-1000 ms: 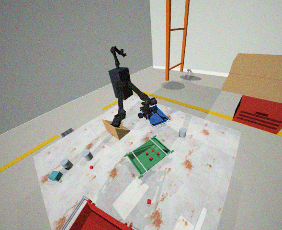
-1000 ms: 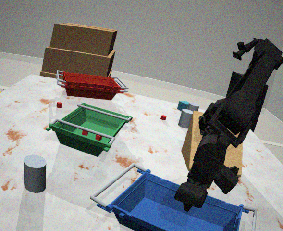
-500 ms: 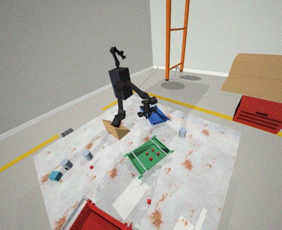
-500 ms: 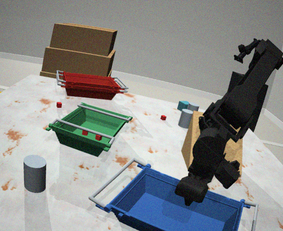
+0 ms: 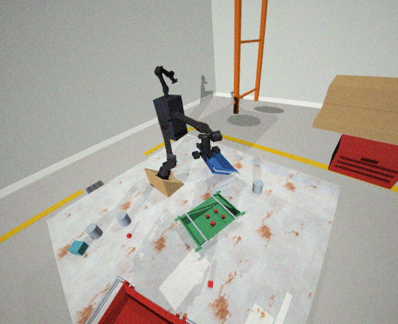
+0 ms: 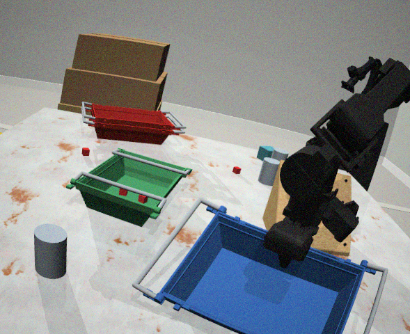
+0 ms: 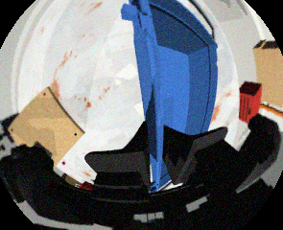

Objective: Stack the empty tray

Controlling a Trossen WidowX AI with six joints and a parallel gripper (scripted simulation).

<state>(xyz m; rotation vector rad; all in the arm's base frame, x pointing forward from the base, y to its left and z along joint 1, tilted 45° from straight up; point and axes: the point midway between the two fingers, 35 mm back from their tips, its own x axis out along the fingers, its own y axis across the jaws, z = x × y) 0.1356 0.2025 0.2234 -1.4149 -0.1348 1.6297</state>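
The green tray [image 5: 191, 233] [image 6: 111, 210] stands on the table with several small red blocks [image 5: 213, 223] [image 6: 143, 198] inside. Its near bar [image 6: 122, 186] [image 5: 228, 206] and far bar [image 6: 150, 163] [image 5: 196, 227] both lie in across its top. My gripper [image 6: 287, 251] [image 7: 149, 123] is shut on the long side wall of the empty blue tray [image 5: 223, 160] [image 6: 233, 233] [image 7: 148, 57], one finger inside and one outside. The blue tray looks raised off the table. Its left bar [image 6: 168, 242] and right bar [image 6: 377, 300] stick out past its ends.
A red tray [image 5: 150, 303] [image 6: 133, 133] stands beyond the green one. A grey cylinder [image 5: 257, 187] [image 6: 50, 251] stands near the green tray. Two more cylinders, a teal block [image 5: 78, 248] [image 6: 265, 152], loose red cubes and a wooden wedge [image 5: 167, 186] [image 7: 50, 126] are around.
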